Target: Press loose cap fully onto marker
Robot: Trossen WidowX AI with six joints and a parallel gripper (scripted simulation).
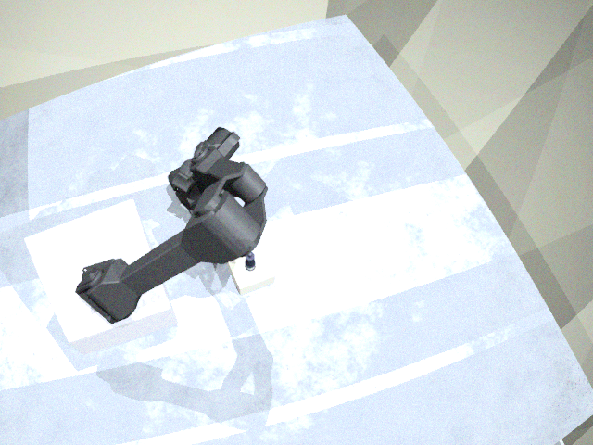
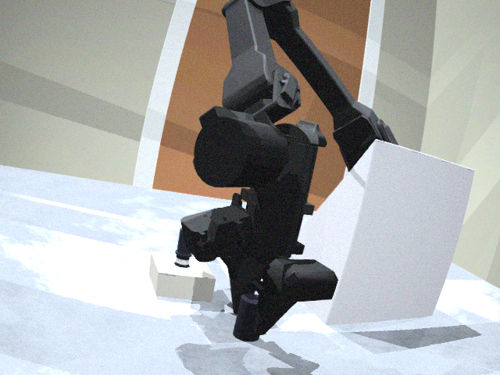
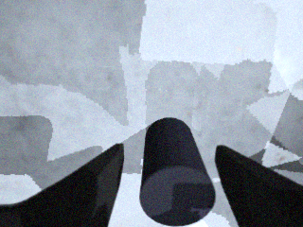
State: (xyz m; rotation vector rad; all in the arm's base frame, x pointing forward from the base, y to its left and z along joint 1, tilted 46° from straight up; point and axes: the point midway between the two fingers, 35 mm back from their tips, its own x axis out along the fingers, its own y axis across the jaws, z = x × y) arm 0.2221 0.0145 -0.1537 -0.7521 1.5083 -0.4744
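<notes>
My gripper hangs low over the table with the cap standing upright between my two fingers. My jaws stand about half open, and there is a plain gap of table on both sides of the cap, so I hold nothing yet. The exterior view shows the cap on the table at my fingertips, just in front of the holder block. The marker stands upright in that block, its upper part hidden behind my wrist. In the top view I can only see the marker and a corner of the block past my forearm, and the cap is covered.

The step in hand, as I judge it, is closing on the cap. To do it well I should centre it first: in the wrist view it sits a little nearer my right-hand finger, so one pad may touch early and tip a loose cap. I should come down far enough to grip its middle, close slowly and evenly, and keep it vertical with its open end down. I cannot tell from these views how near my fingertips are to the table. Lifting should be straight up, since the marker is near.
</notes>
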